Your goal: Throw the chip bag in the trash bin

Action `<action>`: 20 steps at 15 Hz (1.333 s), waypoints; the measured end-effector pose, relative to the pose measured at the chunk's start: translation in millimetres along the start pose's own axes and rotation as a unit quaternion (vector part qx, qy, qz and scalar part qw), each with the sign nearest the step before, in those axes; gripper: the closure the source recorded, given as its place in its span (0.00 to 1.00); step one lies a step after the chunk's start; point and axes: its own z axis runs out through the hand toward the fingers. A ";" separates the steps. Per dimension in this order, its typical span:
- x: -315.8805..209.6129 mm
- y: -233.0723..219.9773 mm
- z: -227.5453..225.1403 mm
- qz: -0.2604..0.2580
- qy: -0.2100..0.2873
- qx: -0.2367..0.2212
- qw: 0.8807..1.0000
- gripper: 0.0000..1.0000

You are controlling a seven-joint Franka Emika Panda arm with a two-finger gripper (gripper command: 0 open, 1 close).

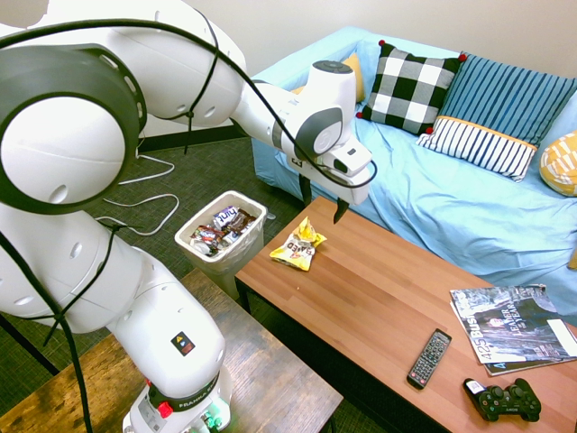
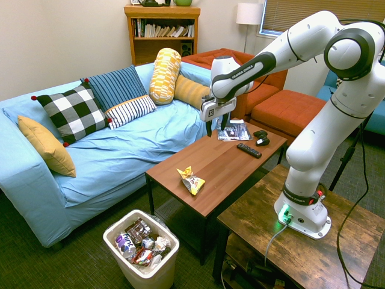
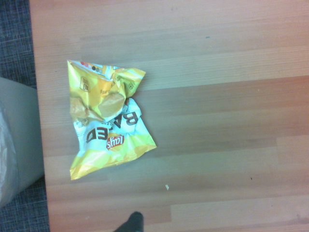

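A living room with a long wooden coffee table (image 1: pixel 388 298) in front of a sofa (image 1: pixel 451 207) draped in light blue cloth fills both exterior views; in the first exterior view the table runs from the centre to the lower right of the frame, and the sofa lies across the upper right, bearing a black-and-white checked cushion (image 1: pixel 410 87) and striped cushions (image 1: pixel 478 144). The chip bag (image 1: pixel 299 245) lies crumpled on the table near its left end in that view, yellow with a white patch and dark lettering; in the second exterior view it sits near the lower middle of the tabletop (image 2: pixel 190 180); in the wrist view it lies flat on the wood in the left half of the frame (image 3: pixel 107 121), its print upside down. The trash bin (image 1: pixel 236 257) stands on the dark carpet just beside the table's left end in the first exterior view, centre-left of the frame, white, lined, and holding wrappers; in the second exterior view it stands at the lower left (image 2: pixel 144 274), below the table's near corner. The gripper (image 1: pixel 323 202) hangs above the table, pointing down, just right of and above the bag in the first exterior view; its fingers stand apart with nothing between them, clear of the bag. At the table's far end, lower right of the first exterior view, lie a magazine (image 1: pixel 509 327), a remote control (image 1: pixel 429 358) and a black game controller (image 1: pixel 503 400).
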 end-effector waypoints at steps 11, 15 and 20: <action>-36.5 -91.4 85.8 -0.018 0.005 -0.011 1.000 0.00; -54.6 -126.5 141.4 -0.027 0.000 -0.044 0.999 0.00; -71.0 -152.4 181.0 -0.041 -0.005 -0.067 0.997 0.00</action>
